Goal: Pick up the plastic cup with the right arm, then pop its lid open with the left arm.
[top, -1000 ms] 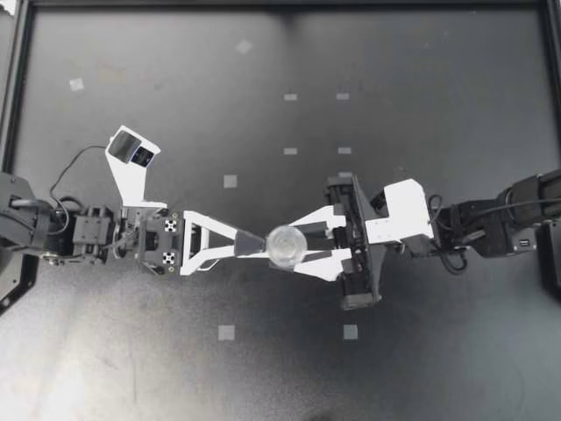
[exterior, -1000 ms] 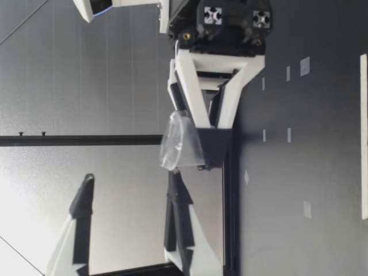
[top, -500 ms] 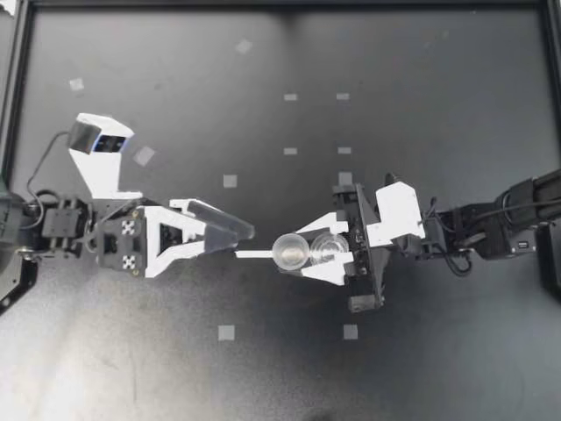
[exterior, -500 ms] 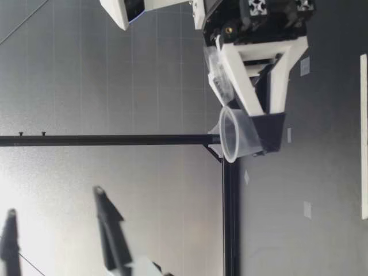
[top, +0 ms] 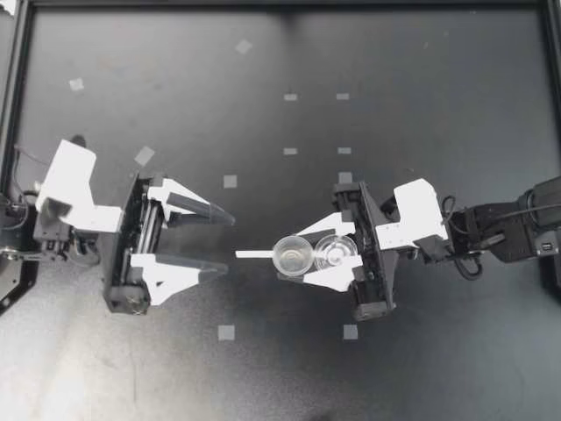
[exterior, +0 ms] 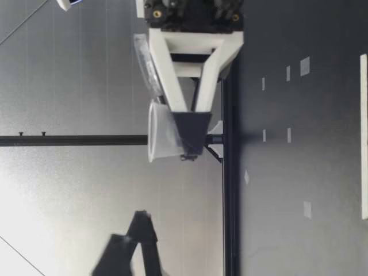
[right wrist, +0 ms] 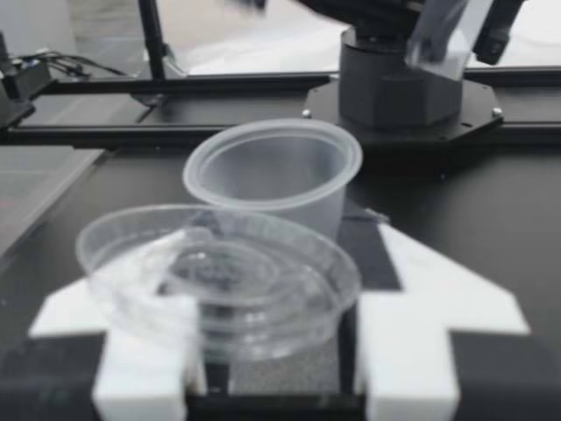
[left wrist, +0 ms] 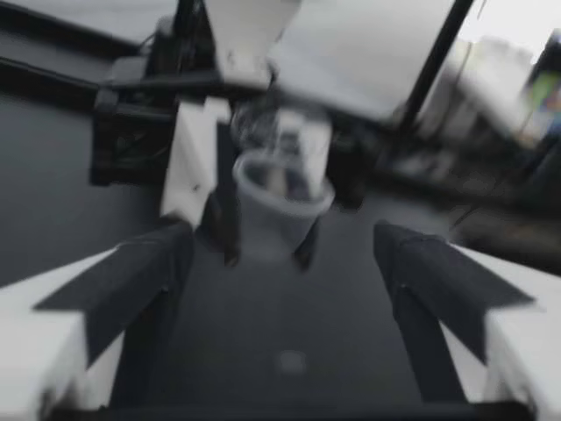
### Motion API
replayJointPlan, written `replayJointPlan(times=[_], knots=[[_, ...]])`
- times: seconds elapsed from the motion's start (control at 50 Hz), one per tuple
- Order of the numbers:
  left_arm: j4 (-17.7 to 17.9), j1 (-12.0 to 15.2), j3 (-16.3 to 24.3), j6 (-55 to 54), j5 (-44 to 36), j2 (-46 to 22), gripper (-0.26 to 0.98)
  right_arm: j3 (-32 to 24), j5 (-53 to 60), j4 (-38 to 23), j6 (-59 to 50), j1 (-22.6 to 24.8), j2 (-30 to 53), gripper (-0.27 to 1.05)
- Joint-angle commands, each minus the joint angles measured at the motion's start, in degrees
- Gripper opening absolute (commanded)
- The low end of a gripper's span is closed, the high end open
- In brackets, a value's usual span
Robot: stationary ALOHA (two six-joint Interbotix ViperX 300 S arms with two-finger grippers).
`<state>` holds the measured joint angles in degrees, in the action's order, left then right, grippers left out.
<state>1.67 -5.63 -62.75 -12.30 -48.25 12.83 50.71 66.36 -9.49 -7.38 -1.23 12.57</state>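
Observation:
My right gripper [top: 294, 256] is shut on a small clear plastic cup [top: 292, 254], held upright above the black table near its middle. A clear round lid [top: 334, 251] lies on the same gripper, just behind the cup toward the wrist. The right wrist view shows the lid [right wrist: 219, 272] resting across the fingers with the cup [right wrist: 276, 175] beyond it. My left gripper [top: 228, 241] stands open and empty, well apart from the cup. From the left wrist, the cup [left wrist: 280, 206] is ahead between its spread fingers [left wrist: 131, 289]. The low view shows the cup [exterior: 164, 138] clear of the table.
Small pale tape squares mark the black table [top: 412, 105], among them one [top: 226, 332] near my left gripper, one [top: 351, 331] below my right gripper and one [top: 230, 181] between them. A black frame rail [top: 280, 4] runs along the table's edges.
My left gripper has pulled back to the left from the cup, turned and stays open. My right gripper keeps the cup and has drawn back slightly; the lid now shows behind it.

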Motion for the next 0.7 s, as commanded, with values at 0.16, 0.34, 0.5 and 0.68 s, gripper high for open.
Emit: replayJointPlan(times=[0.16,0.34,0.5,0.68], knots=[[0.0,-0.1,1.9,9.4,1.7,-1.1,0.75,-1.3,1.1,0.0,-0.1,0.3,-1.5,0.3],[0.0,-0.1,1.9,9.8,1.6,-1.8,0.75,-1.3,1.1,0.1,0.0,0.3,-1.4,0.3],[0.0,-0.1,2.2,10.3,1.6,-1.8,0.75,-1.3,0.8,0.1,0.0,0.3,-1.3,0.3],[0.0,-0.1,2.2,10.5,1.6,-2.0,0.75,-1.2,0.7,0.1,0.0,0.3,-1.3,0.3]])
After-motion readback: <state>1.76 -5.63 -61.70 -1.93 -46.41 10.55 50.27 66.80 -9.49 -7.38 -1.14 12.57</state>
